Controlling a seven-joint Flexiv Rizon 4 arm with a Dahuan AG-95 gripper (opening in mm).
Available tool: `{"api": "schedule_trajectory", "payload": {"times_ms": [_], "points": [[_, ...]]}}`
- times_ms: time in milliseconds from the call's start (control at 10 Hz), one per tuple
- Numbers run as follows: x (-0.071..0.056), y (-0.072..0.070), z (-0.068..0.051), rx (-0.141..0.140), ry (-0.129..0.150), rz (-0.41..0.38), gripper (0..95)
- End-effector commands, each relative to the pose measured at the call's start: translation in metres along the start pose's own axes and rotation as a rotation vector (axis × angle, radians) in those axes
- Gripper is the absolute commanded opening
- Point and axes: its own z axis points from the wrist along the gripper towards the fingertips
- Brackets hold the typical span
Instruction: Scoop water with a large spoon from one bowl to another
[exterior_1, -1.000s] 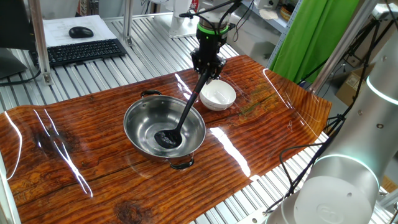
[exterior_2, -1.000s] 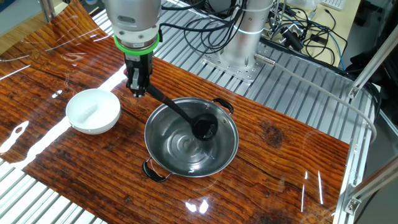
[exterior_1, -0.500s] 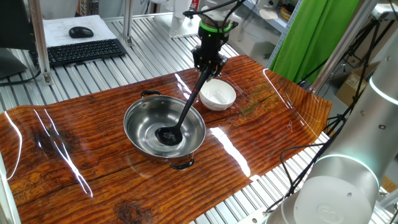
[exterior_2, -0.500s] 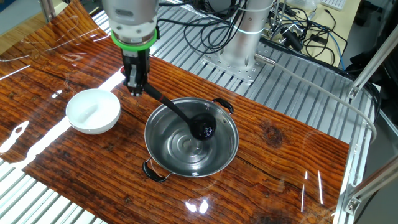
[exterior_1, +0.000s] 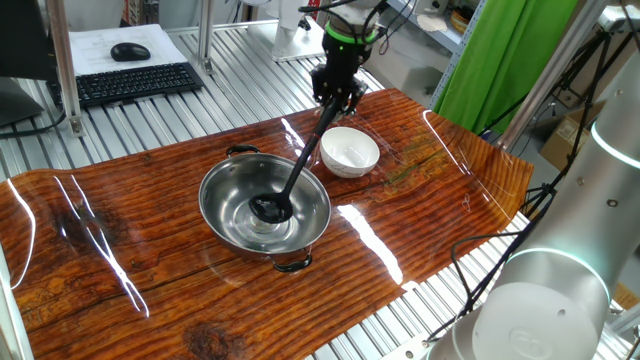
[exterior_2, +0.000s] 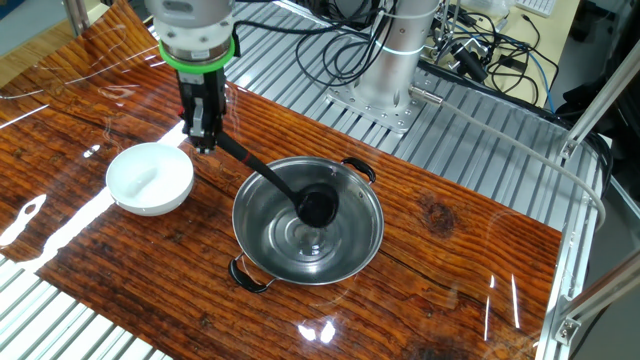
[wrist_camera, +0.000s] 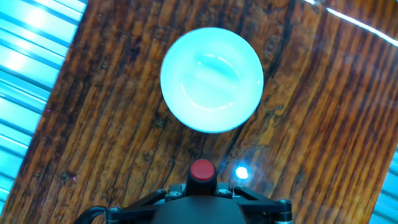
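Quick count: one steel bowl (exterior_1: 264, 206), one white bowl (exterior_1: 349, 153), one black ladle (exterior_1: 295, 177), plus one keyboard (exterior_1: 138, 83) and one mouse (exterior_1: 130, 52).

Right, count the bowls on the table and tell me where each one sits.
2. The steel bowl sits mid-table with the ladle scoop over it; the white bowl stands beside it, near the gripper. None looks hidden.

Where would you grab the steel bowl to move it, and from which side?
Take a loop handle on the steel bowl's rim, coming from above. The wall is wide, smooth and curved; the two loops stick out on opposite sides. The ladle sits in the bowl, so lift that clear first.
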Motion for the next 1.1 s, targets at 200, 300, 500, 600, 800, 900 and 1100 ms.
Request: {"api": "schedule_trajectory", "payload": {"times_ms": [200, 300, 500, 600, 800, 900, 1100], "points": [[-0.01, 0.004, -0.007, 0.002, 0.006, -0.021, 0.0], [-0.013, 0.004, -0.009, -0.001, 0.004, -0.028, 0.0], [-0.018, 0.005, -0.011, -0.007, 0.003, -0.037, 0.0], [-0.023, 0.005, -0.013, -0.011, 0.011, -0.039, 0.0], [-0.029, 0.006, -0.016, -0.014, 0.018, -0.047, 0.0], [-0.032, 0.006, -0.017, -0.013, 0.016, -0.051, 0.0], [-0.037, 0.006, -0.019, -0.013, 0.016, -0.059, 0.0]]}}
